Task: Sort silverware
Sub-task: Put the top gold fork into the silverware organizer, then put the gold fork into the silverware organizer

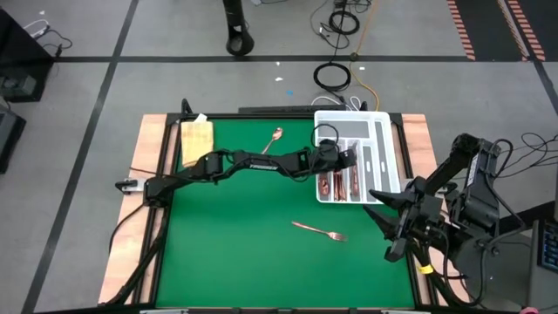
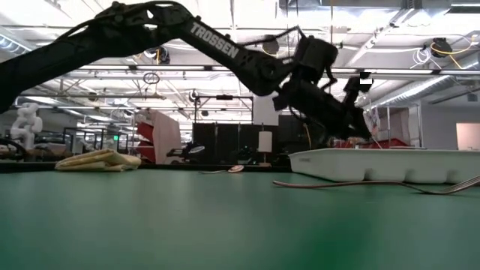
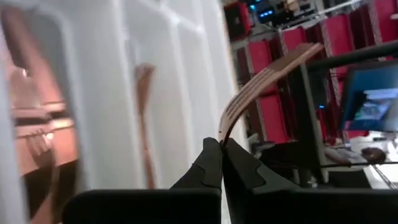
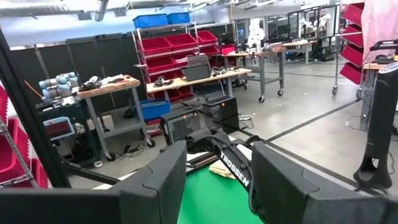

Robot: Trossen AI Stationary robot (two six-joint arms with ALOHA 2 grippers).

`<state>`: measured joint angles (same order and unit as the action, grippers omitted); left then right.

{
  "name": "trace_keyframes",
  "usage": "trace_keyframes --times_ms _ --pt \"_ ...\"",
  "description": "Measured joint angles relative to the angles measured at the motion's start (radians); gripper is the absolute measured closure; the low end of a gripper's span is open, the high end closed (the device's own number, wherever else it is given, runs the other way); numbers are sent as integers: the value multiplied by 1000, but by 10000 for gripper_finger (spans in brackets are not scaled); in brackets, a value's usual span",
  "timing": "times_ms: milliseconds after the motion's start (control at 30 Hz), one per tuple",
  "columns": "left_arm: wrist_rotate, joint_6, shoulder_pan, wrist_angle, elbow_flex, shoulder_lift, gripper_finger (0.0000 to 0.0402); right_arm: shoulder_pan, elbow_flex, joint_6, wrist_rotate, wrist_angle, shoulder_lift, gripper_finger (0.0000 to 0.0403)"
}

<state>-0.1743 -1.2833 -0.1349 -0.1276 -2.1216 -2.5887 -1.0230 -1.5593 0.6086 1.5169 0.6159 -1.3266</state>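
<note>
On the green bench [image 1: 235, 253], the left pincer [image 3: 222, 144] hangs over the white tray [image 1: 384, 148], pinching a fork [image 3: 261, 81] tight. More silverware [image 1: 338, 185] lies in the tray; a second fork [image 1: 321, 230] and a spoon [image 1: 272, 139] lie on the bench. The right pincer [image 4: 217, 180] waits at the bench's right edge, fingers apart.
</note>
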Motion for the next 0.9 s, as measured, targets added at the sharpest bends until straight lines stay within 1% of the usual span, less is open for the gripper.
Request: trace_keyframes --times_ms 200,300,500,667,733,900 --pt "15 -68 3 -55 0 -36 401 0 0 5 -2 1 0 234" --pt "22 -59 3 -53 0 -37 390 0 0 4 -4 2 0 234" --pt "75 -16 -4 -53 0 -37 353 0 0 2 -5 3 0 234" --pt "80 -13 -17 -54 0 -39 321 0 0 0 -5 3 0 234" --pt "98 -12 -27 -75 0 -41 306 0 0 2 -5 2 0 234" --pt "97 9 -56 -106 1 -44 271 0 0 7 -14 2 0 234"
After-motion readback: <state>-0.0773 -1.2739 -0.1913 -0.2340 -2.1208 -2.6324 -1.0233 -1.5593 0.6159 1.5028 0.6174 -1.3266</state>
